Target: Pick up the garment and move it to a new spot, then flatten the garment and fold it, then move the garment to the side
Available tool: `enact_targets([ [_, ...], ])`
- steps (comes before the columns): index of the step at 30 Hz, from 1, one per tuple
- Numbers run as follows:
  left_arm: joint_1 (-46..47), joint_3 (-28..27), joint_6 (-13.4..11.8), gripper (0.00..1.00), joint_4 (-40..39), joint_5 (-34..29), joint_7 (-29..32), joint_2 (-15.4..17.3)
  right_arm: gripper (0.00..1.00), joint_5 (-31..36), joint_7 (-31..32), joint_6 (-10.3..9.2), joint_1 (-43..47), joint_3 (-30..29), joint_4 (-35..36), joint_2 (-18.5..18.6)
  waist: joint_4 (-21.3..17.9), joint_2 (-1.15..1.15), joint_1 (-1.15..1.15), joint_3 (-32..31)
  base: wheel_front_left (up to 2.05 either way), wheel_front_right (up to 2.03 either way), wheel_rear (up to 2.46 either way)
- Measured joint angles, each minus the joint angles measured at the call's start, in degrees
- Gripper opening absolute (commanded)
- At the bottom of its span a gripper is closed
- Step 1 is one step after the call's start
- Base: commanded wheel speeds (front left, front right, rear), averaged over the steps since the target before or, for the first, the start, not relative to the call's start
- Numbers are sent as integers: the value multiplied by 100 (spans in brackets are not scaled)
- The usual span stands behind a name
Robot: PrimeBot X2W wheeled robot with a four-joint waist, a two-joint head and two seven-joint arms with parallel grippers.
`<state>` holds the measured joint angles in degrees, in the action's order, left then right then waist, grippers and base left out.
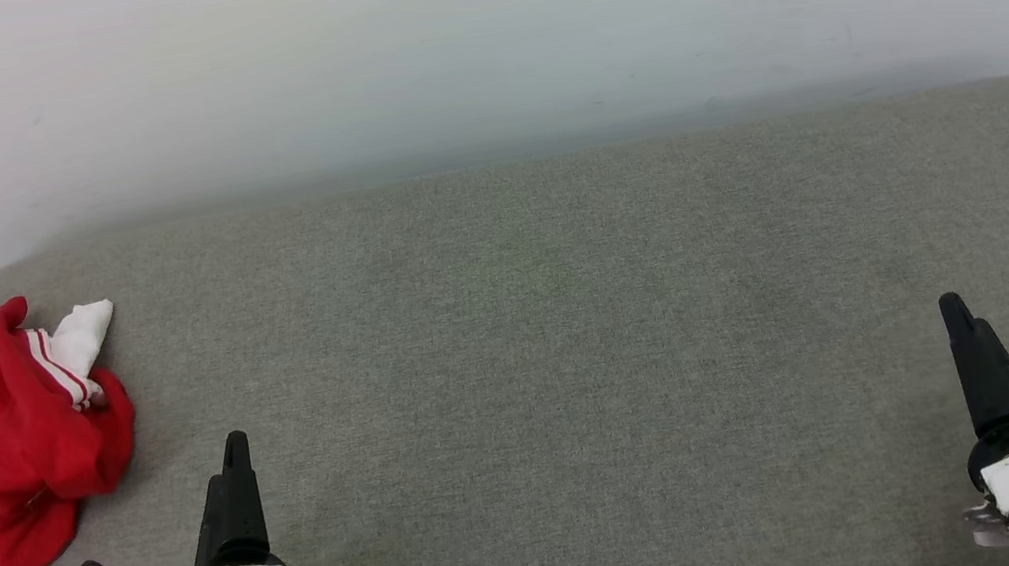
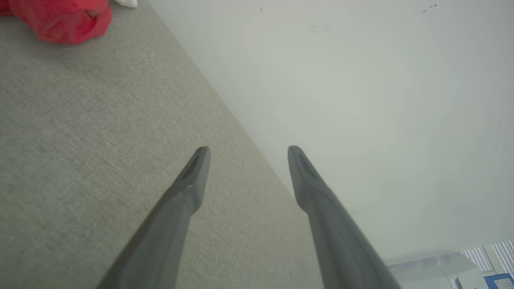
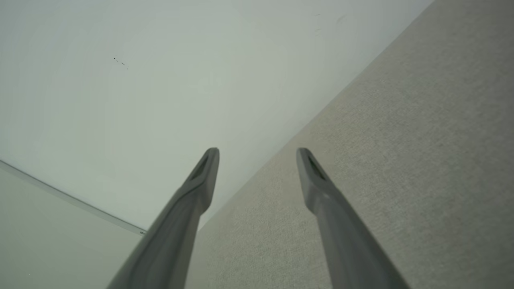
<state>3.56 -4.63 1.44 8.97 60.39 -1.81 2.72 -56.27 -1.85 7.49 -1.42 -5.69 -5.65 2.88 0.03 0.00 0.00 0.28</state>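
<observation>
Garment (image 1: 3, 443) is lying in a crumpled red heap with a white sleeve poking out, off to the outer left of the left claw (image 2: 248, 154) and slightly ahead of its tips, not touching it. Both claws are spread wide and empty. The right claw (image 3: 257, 156) is well apart on the other side, over bare grey padded surface (image 1: 578, 362). Looks like step one, pick-up not begun. Next I'd guess the left claw has to swing left and down onto the heap and pinch a thick fold, not just the sleeve.
</observation>
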Motion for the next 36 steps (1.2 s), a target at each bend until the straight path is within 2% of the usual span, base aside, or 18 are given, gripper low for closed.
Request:
enact_targets([
  [12,-68,144,-107,100,-133,-983,-247,1,100,1149,-237,0,131,82,75,0,6,0,0,-9,0,0,0],
  [24,-109,274,-350,100,-212,-2214,-452,1,100,2298,-446,0,211,129,154,0,7,0,0,-13,0,0,0],
  [36,-191,394,-472,100,-250,-3107,-646,5,100,3198,-630,0,277,163,261,1,19,0,0,-22,0,0,0],
])
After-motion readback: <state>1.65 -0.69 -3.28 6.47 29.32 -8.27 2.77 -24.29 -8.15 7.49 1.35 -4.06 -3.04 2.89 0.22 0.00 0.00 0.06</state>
